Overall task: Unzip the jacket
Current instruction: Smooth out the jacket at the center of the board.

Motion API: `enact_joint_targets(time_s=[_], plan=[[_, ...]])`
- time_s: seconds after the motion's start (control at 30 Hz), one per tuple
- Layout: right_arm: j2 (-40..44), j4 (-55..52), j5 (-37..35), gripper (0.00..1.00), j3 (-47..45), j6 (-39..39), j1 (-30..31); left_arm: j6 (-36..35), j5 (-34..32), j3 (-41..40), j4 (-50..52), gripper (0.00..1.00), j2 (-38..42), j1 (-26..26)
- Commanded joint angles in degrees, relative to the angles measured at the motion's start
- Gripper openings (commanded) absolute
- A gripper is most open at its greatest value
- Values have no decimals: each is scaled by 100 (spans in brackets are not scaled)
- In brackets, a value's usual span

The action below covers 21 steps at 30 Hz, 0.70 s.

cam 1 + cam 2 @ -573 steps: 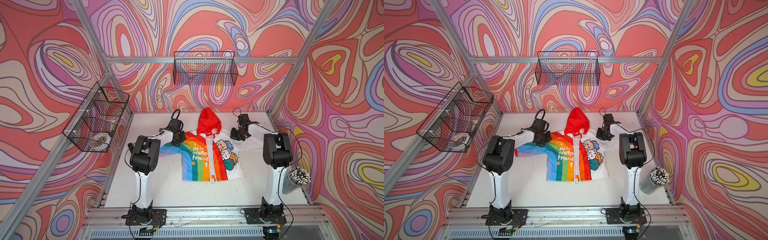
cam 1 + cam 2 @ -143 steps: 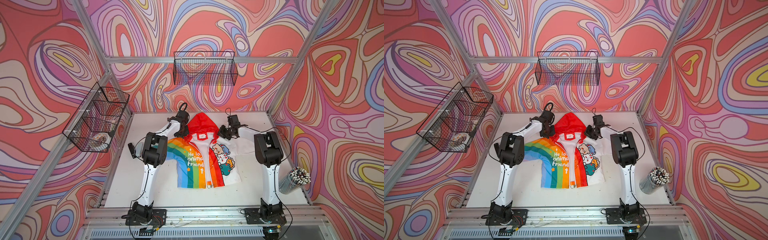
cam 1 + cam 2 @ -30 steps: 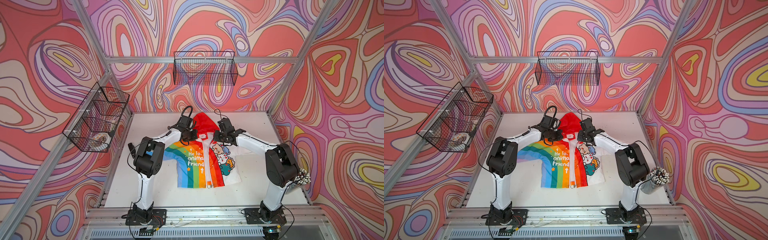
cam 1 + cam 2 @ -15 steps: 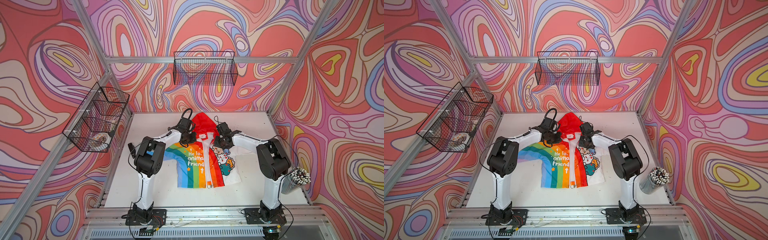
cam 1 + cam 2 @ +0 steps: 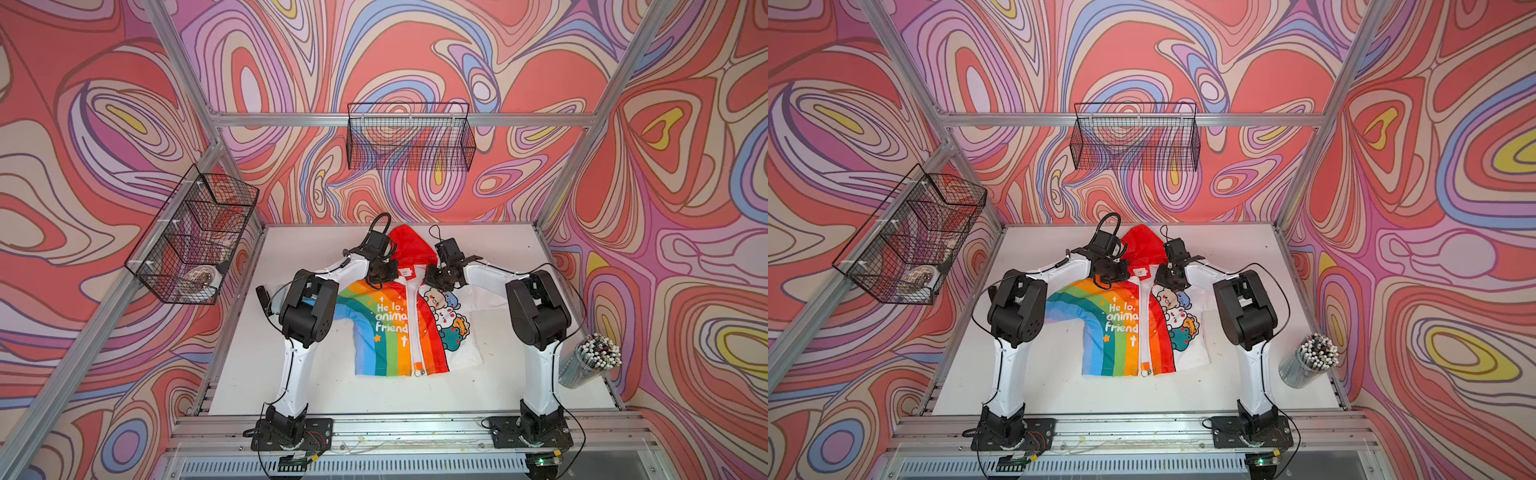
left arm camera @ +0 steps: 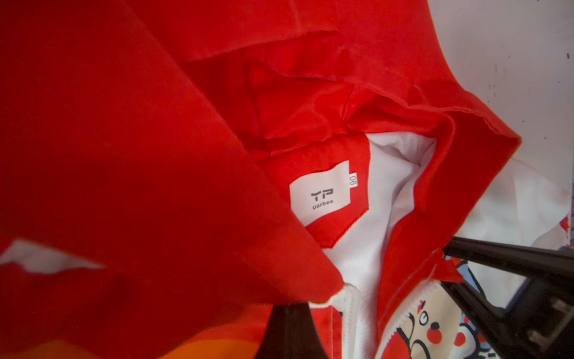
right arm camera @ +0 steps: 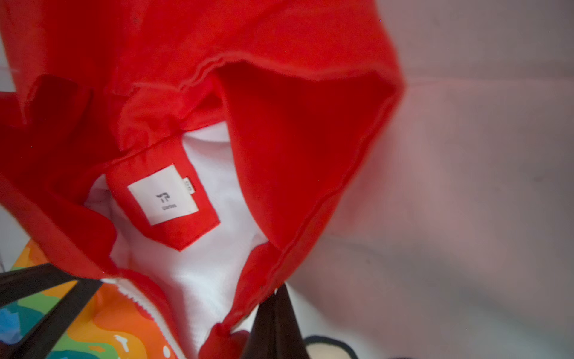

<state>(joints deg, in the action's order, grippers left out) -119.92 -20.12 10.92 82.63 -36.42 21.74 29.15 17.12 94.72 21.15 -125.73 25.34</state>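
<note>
The jacket (image 5: 386, 328) (image 5: 1117, 324) lies flat on the white table (image 5: 332, 395), red hood at the far end, rainbow half on the left, animal half on the right. My left gripper (image 5: 385, 273) (image 5: 1116, 271) (image 6: 290, 326) is shut on the red collar edge of the rainbow half, beside the top of the white zipper (image 6: 352, 314). My right gripper (image 5: 439, 276) (image 5: 1166, 276) (image 7: 276, 320) is shut on the collar edge of the animal half. The zipper's two halves stand apart at the neck, showing white lining and a label (image 6: 320, 192). A pull ring (image 5: 419, 372) lies at the hem.
A clear cup of pens (image 5: 590, 361) (image 5: 1308, 361) stands at the table's right edge, beside the right arm. A wire basket (image 5: 195, 241) hangs on the left wall and another wire basket (image 5: 409, 137) on the back wall.
The right arm's elbow has swung inward from the cup of pens. Both grippers stay shut on the collar and have barely shifted. The jacket lies as before.
</note>
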Motion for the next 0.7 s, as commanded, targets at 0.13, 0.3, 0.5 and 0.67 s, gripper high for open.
enact_joint_targets(time_s=[0.13,0.3,0.5,0.67], plan=[[-345,500,848,0,239,147,2,20,150,214,159,0,-249,50],[-596,434,956,0,413,171,-3,72,125,223,174,0,-350,50],[-830,48,868,0,624,251,-1,126,50,242,306,0,-517,45],[-520,44,723,0,514,412,-2,124,121,204,319,0,-376,43]])
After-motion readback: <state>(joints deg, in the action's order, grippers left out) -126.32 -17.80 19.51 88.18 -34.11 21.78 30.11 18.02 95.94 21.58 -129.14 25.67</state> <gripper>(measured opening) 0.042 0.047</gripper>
